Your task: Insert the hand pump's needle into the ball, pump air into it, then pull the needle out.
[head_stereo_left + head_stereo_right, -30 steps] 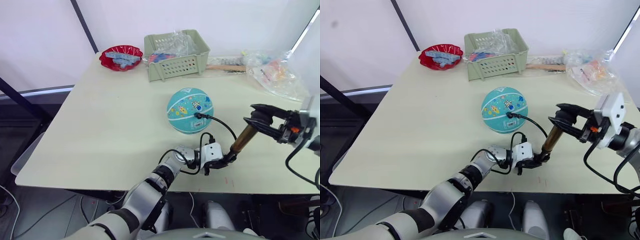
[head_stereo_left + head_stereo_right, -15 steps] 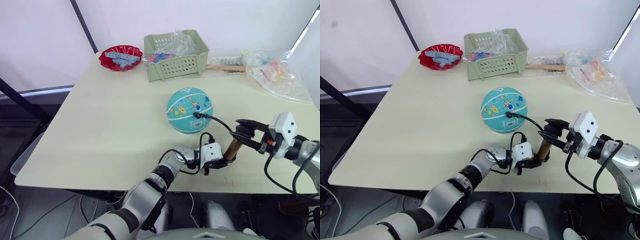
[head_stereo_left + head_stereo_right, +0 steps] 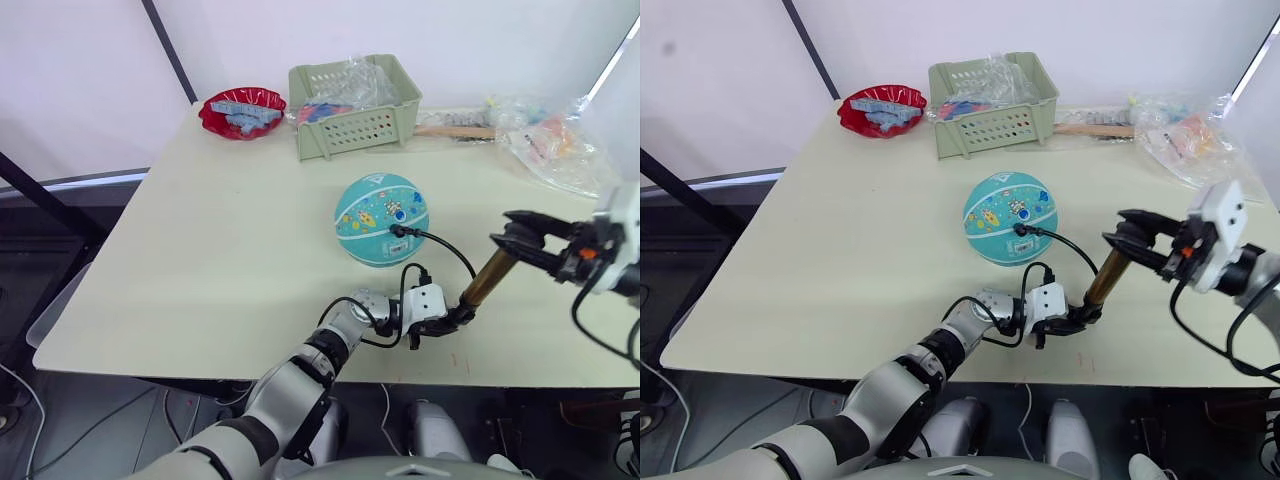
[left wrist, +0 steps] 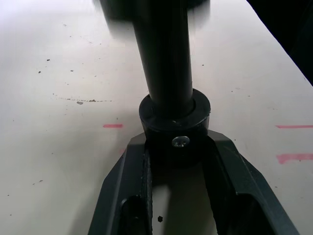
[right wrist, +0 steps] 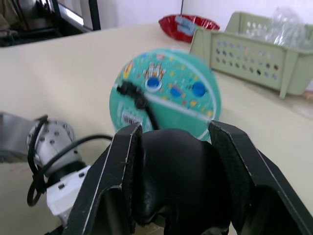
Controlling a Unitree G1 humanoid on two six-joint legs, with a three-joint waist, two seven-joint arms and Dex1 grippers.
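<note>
The teal ball (image 3: pixel 379 215) rests mid-table, with the black fitting of the needle (image 3: pixel 397 231) stuck into its near side. The metal needle itself is hidden inside the ball. A thin black hose (image 3: pixel 450 250) arcs from the fitting to the hand pump (image 3: pixel 486 279), which leans on the table to the ball's front right. My left gripper (image 3: pixel 449 322) is shut on the pump's black foot (image 4: pixel 174 128), one finger (image 4: pixel 132 181) on each side. My right gripper (image 3: pixel 522 242) is shut on the black T-handle (image 5: pixel 176 181) at the top of the extended gold barrel.
A green basket (image 3: pixel 352 104) with bagged items and a red bowl (image 3: pixel 241 112) stand at the back. Plastic bags (image 3: pixel 555 140) lie at the back right. Pink marks (image 4: pixel 293 157) dot the table near the pump's foot. The table's front edge (image 3: pixel 300 378) runs just below my left gripper.
My right gripper pushed the handle down into the barrel half a second ago and has now drawn it back up and to the right. The left gripper, foot and ball stayed put.
</note>
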